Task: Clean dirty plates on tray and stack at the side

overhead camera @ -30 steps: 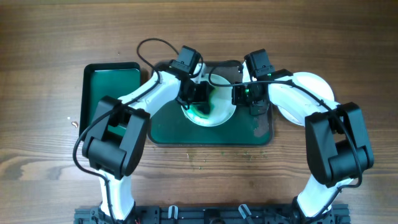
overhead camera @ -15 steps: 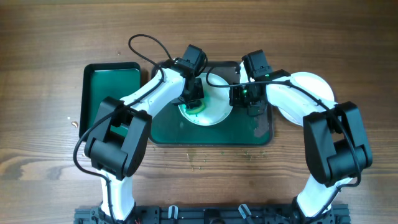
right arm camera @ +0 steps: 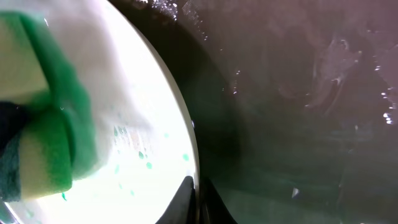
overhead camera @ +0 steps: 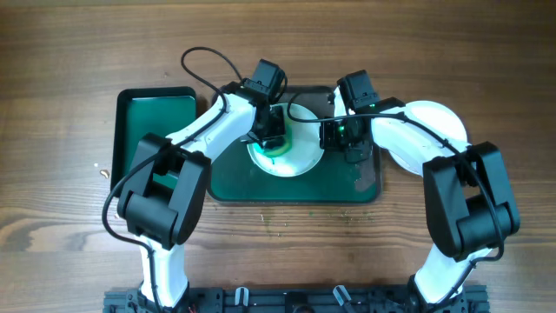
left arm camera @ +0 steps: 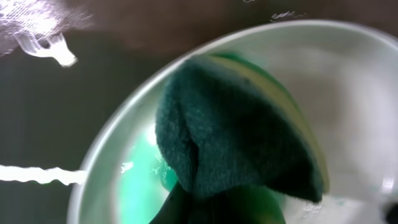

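Scrubbing has gone on in the last second: the green patch around the sponge (overhead camera: 274,146) is about as large as before, and the left gripper (overhead camera: 272,139) has shifted a little toward the plate's left rim. I judge from this that this plate is not yet ready for stacking. The left gripper is clenched on the sponge, with the dark scouring face toward its wrist camera. The right gripper (overhead camera: 334,135) pinches the plate's right rim, one fingertip on each side of the edge, and steadies it. The plate lies inside the dark tray (overhead camera: 347,187), near its middle. It is white and glossy, mostly bare now, with wet green liquid pooled beside the sponge and small green specks near the right edge. Another white plate (overhead camera: 434,117) lies on the table just right of the tray.
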`<state>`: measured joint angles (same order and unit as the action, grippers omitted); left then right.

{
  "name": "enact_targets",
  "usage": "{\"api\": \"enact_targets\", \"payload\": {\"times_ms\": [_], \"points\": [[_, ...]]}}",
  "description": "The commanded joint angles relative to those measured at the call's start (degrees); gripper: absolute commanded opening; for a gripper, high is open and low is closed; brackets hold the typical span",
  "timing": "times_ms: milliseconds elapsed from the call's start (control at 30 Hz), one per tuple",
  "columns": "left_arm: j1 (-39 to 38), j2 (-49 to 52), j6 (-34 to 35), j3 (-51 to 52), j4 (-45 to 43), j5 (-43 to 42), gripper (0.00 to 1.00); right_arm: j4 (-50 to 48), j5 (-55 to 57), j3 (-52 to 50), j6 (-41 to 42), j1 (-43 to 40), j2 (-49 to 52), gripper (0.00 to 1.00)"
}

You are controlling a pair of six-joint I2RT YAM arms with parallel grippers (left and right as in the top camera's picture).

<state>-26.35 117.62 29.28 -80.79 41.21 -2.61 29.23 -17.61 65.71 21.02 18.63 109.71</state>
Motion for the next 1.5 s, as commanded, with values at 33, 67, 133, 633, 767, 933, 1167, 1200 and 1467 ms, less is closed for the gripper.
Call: {"api": "enact_targets", "payload": {"times_ms": [33, 67, 133, 633, 767, 933, 1167, 1200, 1467], "points": [[-0.26, 1.42, -5.57, 1.38, 2.82, -8.52, 0.04, 0.48, 0.79, -0.98, 0.15, -0.22, 1.49, 0.04], [-0.37, 1.42, -8.41, 1.38, 1.99, -14.14, 0.04, 0.59, 0.79, -0.98, 0.13, -0.22, 1.49, 0.04], [-0.44, 1.42, -14.6, 1.38, -1.46, -24.3, 0.04, 0.61, 0.76, -0.98, 0.13, -0.22, 1.49, 0.04], [1.2, 1.11, -3.04, 1.38, 11.34, 1.64, 0.04, 0.57, -0.33, -0.98, 0.07, -0.22, 1.49, 0.04], [1.62, -1.51, -16.04, 0.04, 10.64, -19.61, 0.04, 1.14, -2.03, -0.96, -0.09, -0.28, 1.49, 0.05], [7.08, -10.84, -15.08, -3.89, 10.73, -20.5, 0.04, 2.91, -6.54, -0.96, -4.39, -0.28, 0.92, 0.04], [16.15, -17.11, -7.15, -3.98, 12.2, -11.23, 0.04, 5.64, 3.04, -0.92, -4.68, 0.17, -10.93, 0.05], [16.52, -17.03, -7.15, -3.89, 12.59, -11.21, 0.04, 6.29, 6.4, -0.9, -4.68, 0.55, -13.35, 0.04], [16.09, -17.0, -7.15, -3.8, 12.24, -10.73, 0.04, 13.77, 61.51, -0.9, -1.09, 15.93, -30.36, 0.04]]}}
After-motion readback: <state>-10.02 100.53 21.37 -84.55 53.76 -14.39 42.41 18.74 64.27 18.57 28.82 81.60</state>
